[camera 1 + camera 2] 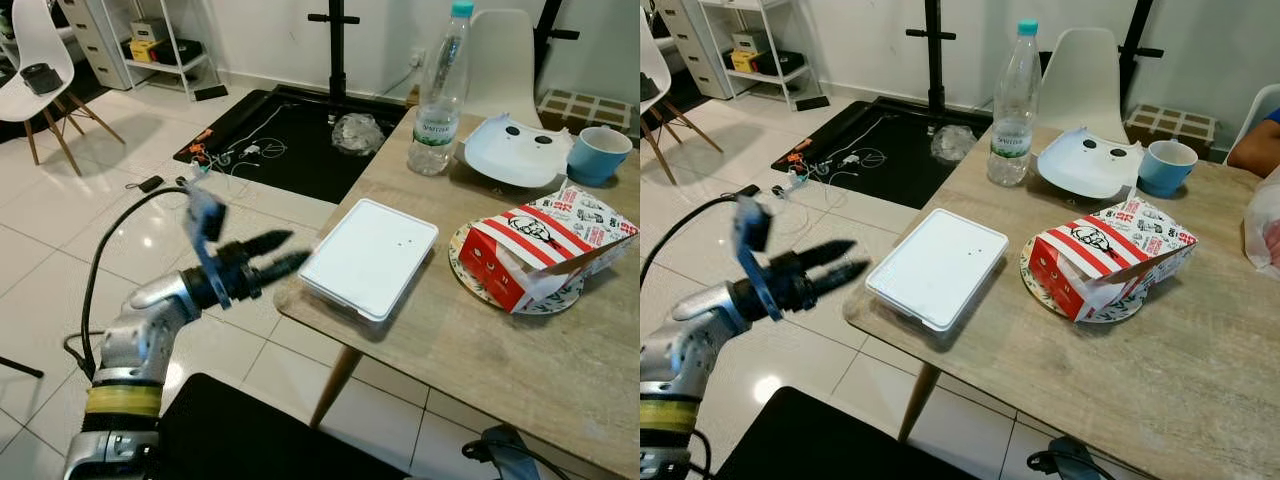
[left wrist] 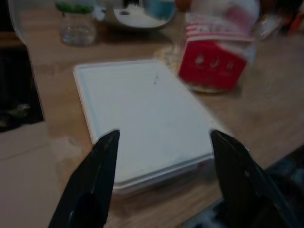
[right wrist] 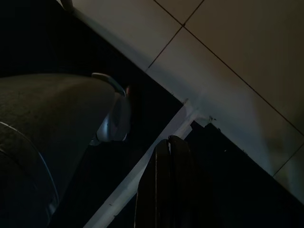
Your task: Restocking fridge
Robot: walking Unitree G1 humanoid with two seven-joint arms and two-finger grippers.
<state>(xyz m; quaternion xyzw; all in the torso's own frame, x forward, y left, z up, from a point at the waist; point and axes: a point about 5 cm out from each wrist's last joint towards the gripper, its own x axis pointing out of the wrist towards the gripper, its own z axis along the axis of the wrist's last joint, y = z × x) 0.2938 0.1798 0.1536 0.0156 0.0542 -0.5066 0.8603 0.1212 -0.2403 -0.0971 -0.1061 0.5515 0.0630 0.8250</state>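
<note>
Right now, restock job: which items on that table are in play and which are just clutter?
In play: white lidded container, with the open left gripper reaching toward it.

Clutter: water bottle, KFC box on a plate, blue mug, white mask-shaped lid.

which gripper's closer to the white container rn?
Left. The left gripper is open, just off the table edge beside the white container, not touching. The right gripper hangs low over the floor, shut.

Matt white plastic box (image 1: 369, 256) on pale wood-grain table (image 1: 500, 345). Clear plastic bottle (image 1: 440, 88), glossy. Printed red-and-white cardboard carton (image 1: 545, 247) on patterned plate (image 1: 466, 272). Smooth blue cup (image 1: 598, 153). Glossy white floor tiles (image 1: 120, 240). Brushed silver metal arm, black left gripper (image 1: 288, 253).
</note>
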